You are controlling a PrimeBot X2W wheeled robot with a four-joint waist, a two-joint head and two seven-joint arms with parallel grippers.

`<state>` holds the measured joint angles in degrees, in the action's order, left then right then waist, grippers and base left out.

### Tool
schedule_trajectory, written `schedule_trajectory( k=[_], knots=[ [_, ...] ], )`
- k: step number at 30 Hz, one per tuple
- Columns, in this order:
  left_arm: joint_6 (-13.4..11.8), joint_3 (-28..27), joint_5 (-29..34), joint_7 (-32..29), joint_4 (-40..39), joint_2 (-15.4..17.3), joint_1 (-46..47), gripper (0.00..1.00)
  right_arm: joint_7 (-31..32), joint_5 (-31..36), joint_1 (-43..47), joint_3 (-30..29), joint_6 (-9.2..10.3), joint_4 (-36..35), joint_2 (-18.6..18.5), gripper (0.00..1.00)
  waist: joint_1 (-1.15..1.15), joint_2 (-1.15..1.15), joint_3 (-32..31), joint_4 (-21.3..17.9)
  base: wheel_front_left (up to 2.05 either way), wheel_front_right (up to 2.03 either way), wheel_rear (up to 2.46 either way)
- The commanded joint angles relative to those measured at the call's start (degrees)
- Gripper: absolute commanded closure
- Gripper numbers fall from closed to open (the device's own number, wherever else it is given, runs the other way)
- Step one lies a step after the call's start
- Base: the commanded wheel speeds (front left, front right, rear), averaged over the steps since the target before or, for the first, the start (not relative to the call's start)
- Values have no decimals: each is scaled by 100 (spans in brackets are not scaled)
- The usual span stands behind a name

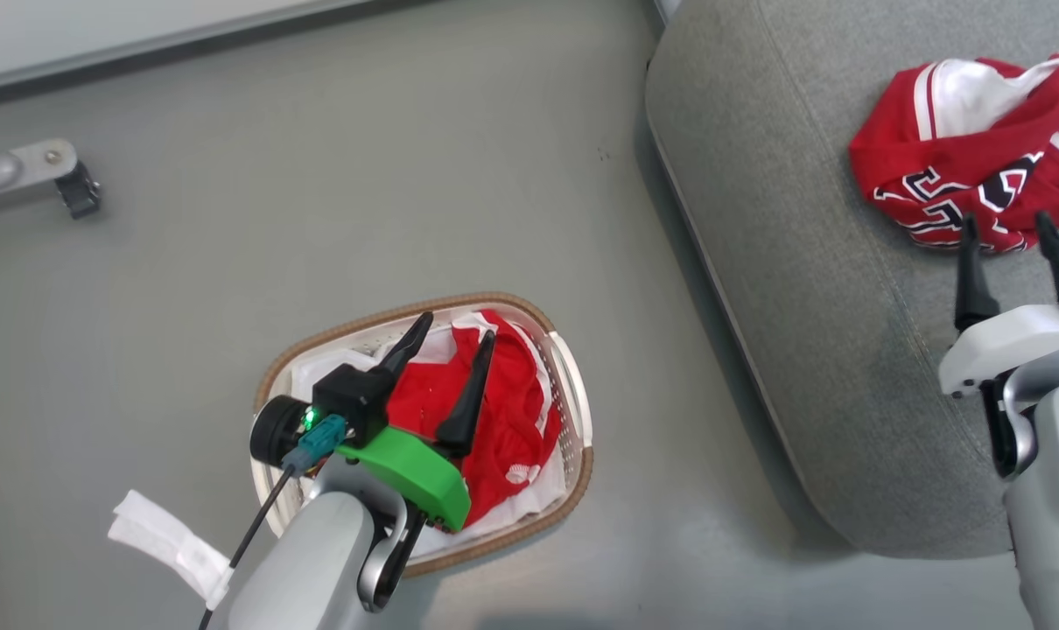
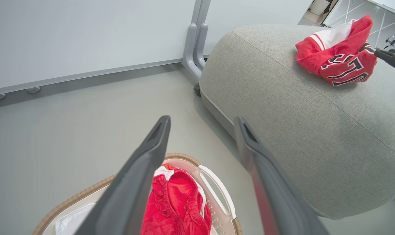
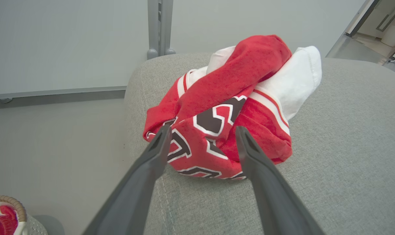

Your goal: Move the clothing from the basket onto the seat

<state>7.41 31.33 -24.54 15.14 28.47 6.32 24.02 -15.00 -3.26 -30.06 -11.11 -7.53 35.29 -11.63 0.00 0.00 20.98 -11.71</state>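
Your left end effector (image 1: 458, 325) hangs released, fingers spread, above the red shorts (image 1: 508, 420) in the basket (image 1: 585, 464). Your right end effector (image 1: 1005, 219) is released too, its tips at the near edge of the crumpled jersey (image 1: 958, 166) on the grey seat (image 1: 801, 262).

Bright, even, diffuse light; focus sharp; a soft shadow lies on the smooth grey floor (image 1: 407, 175) along the large grey fabric sofa cushion (image 1: 757, 219); wide-angle wrist views bulge that cushion's outline.
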Motion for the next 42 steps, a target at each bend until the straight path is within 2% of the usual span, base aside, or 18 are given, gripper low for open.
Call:
schedule_trajectory(
  k=[1,7,18,32,42],
  knots=[
    [9,-93,69,1,-16,-9,-137,0,-28,-67,133,80,8,-106,12,0,0,0,-223,128,0,0,0],
    [7,-588,254,1,-18,-79,-409,0,-27,-195,303,491,8,-453,168,0,0,0,-514,264,0,0,0],
    [-116,-1584,803,1,-196,-213,-839,0,-27,-255,460,1021,8,-565,379,0,0,0,-920,593,0,0,0],
    [-315,-2527,1270,1,-462,-326,-1472,0,-27,-388,1030,951,8,-773,634,0,0,0,-1301,932,0,0,0],
    [-333,-2801,1230,1,-571,-335,-1820,0,-27,-321,1346,858,8,-865,702,0,0,0,-1515,945,0,0,0]
  ],
)
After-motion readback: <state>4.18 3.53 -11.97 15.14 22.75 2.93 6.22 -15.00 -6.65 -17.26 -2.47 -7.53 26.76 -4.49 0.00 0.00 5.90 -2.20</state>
